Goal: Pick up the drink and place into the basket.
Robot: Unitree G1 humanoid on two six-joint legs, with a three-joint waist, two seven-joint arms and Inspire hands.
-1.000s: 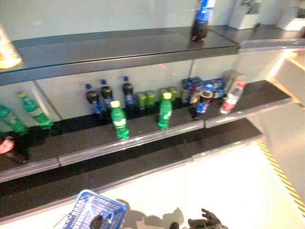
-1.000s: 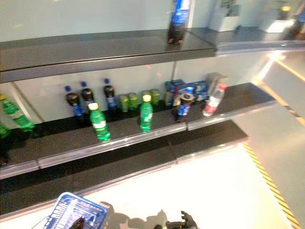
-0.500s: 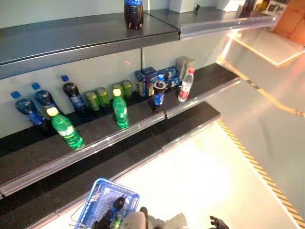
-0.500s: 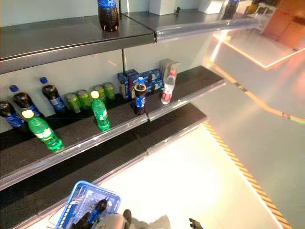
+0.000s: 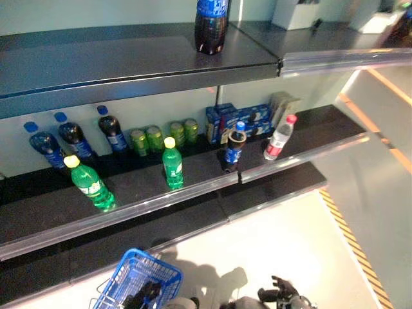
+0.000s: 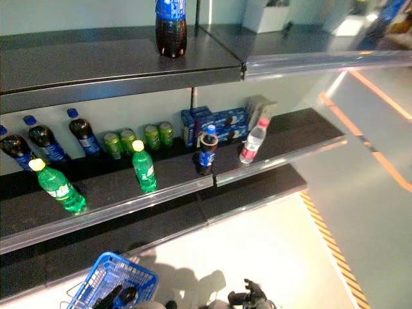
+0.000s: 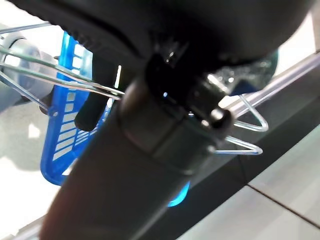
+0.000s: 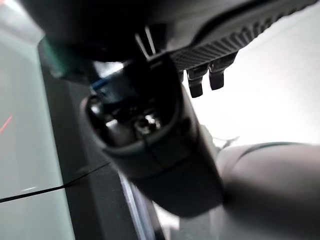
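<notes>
The blue basket (image 5: 137,280) hangs low at the lower left, in front of the shelves. My left hand (image 7: 165,115) is shut on its thin wire handles (image 7: 248,122). A dark shape (image 5: 145,293) shows in the basket; I cannot tell what it is. My right hand (image 5: 283,297) is low at the bottom centre-right, open and empty, far below the drinks. On the middle shelf (image 5: 193,187) stand two green bottles (image 5: 172,165), dark cola bottles (image 5: 114,132) at the back, green cans (image 5: 157,136), one cola bottle (image 5: 234,143) and a clear water bottle (image 5: 280,137).
Another cola bottle (image 5: 210,26) stands on the top shelf (image 5: 129,61). Blue boxes (image 5: 239,119) sit at the back of the middle shelf. A lower shelf (image 5: 277,193) juts out below. Yellow-black tape (image 5: 351,244) runs along the pale floor at the right.
The whole picture has shifted, so the camera has moved. The drinks stand as before. The blue basket still hangs low at the left. More of my right hand shows.
</notes>
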